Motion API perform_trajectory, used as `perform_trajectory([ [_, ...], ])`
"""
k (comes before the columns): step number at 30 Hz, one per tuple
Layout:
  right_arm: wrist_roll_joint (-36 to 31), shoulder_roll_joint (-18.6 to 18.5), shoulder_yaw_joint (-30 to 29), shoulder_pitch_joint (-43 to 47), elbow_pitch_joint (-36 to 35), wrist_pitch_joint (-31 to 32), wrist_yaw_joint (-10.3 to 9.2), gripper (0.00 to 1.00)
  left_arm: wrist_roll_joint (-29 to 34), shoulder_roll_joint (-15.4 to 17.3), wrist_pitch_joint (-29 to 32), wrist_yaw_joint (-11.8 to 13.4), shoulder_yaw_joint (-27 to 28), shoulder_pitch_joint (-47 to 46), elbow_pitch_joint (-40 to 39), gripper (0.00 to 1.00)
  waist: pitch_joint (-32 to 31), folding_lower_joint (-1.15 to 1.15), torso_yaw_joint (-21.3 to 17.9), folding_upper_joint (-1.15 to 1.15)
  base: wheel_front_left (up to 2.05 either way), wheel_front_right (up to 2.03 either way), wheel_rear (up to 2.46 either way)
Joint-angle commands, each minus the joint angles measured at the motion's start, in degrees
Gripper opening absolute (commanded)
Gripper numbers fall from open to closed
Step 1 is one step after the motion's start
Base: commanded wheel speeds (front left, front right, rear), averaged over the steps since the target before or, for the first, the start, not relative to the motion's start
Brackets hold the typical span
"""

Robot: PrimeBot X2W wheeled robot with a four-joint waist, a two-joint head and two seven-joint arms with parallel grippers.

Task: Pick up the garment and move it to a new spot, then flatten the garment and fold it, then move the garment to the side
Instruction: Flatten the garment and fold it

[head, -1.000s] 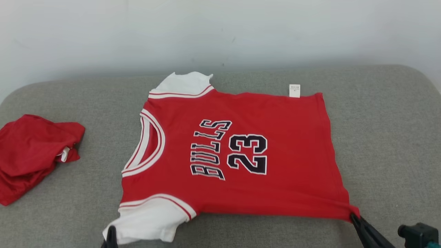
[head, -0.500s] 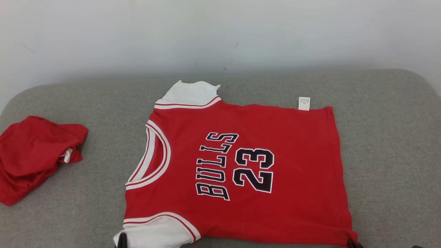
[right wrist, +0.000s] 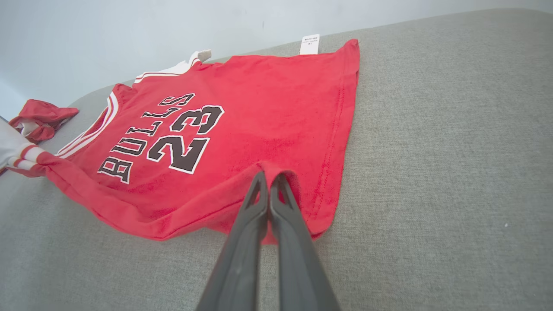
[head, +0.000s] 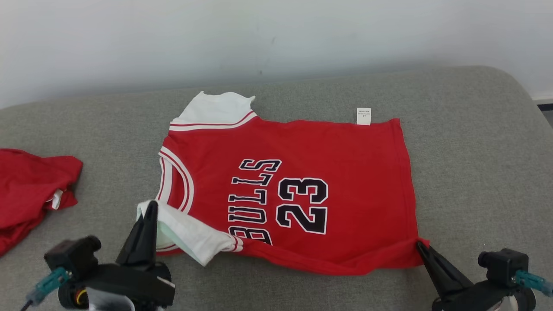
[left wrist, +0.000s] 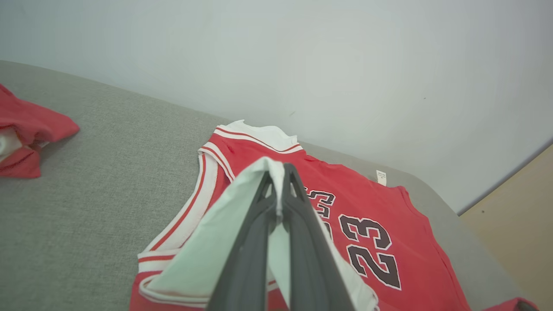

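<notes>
The garment (head: 337, 172) is a red jersey with white sleeves and "BULLS 23" in black, spread on a grey cushion (head: 475, 151) with its neck to the left. My left gripper (head: 150, 206) is shut on the near white sleeve (head: 190, 235), lifted and folded over the jersey's near edge. In the left wrist view that sleeve (left wrist: 207, 255) drapes over my left gripper (left wrist: 280, 170). My right gripper (head: 418, 245) is shut on the near hem corner, which it holds raised off the cushion; in the right wrist view my right gripper (right wrist: 268, 176) pinches the red fabric (right wrist: 259, 108).
A second crumpled red garment (head: 30, 190) lies at the cushion's left edge. A pale wall (head: 276, 39) rises behind the cushion. The cushion's right end curves down near a floor strip (head: 545, 108).
Both grippers have risen into the head view and moved forward, the left one lifting the near sleeve over the jersey's near edge. The camera has also shifted.
</notes>
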Motion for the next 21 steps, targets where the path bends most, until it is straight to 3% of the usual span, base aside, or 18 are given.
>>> perform_trajectory([
  [1,0.7,0.4,0.3,-1.4,0.5,0.2,0.06,0.00,0.3,0.2,0.5,-0.4,-0.1,-1.8,0.7,0.00,1.3,0.00,-1.0,0.00,0.00,0.00,0.00],
  [7,2.7,1.5,1.2,-8.8,5.2,-0.5,0.06,0.00,0.6,0.9,2.6,-2.5,-0.4,-11.5,8.6,0.00,5.1,0.00,-2.3,0.00,0.00,0.00,0.00],
  [16,4.8,2.6,5.1,-18.3,14.8,-4.1,0.06,0.00,2.2,0.3,0.9,-6.0,-1.4,-23.5,23.6,0.00,8.9,0.00,-3.7,0.00,0.00,0.00,0.00],
  [17,4.8,2.6,5.6,-18.9,15.6,-4.4,0.06,0.13,2.4,0.2,0.6,-6.2,-1.6,-24.2,24.9,0.00,9.0,0.00,-3.7,0.00,0.00,0.00,0.00],
  [18,4.8,2.5,5.9,-19.5,16.4,-5.1,0.06,0.75,2.6,0.2,0.3,-6.4,-2.0,-24.7,26.3,0.00,9.0,0.00,-3.7,0.00,0.00,0.00,0.00],
  [19,5.0,2.6,6.3,-19.9,17.2,-5.6,0.06,1.00,3.0,0.1,-0.2,-6.4,-2.3,-25.2,27.3,0.00,8.8,0.00,-3.6,0.00,0.00,0.00,0.00],
  [20,5.3,2.6,6.6,-20.1,17.9,-6.0,0.06,1.00,3.4,0.1,-0.8,-6.6,-2.5,-25.6,28.3,0.20,8.7,0.00,-3.5,0.00,0.00,0.00,0.00],
  [21,5.2,2.5,7.0,-20.2,18.4,-6.6,0.06,1.00,3.8,0.0,-1.3,-6.9,-2.8,-25.8,29.3,1.00,8.4,0.00,-3.3,0.00,0.00,0.00,0.00],
])
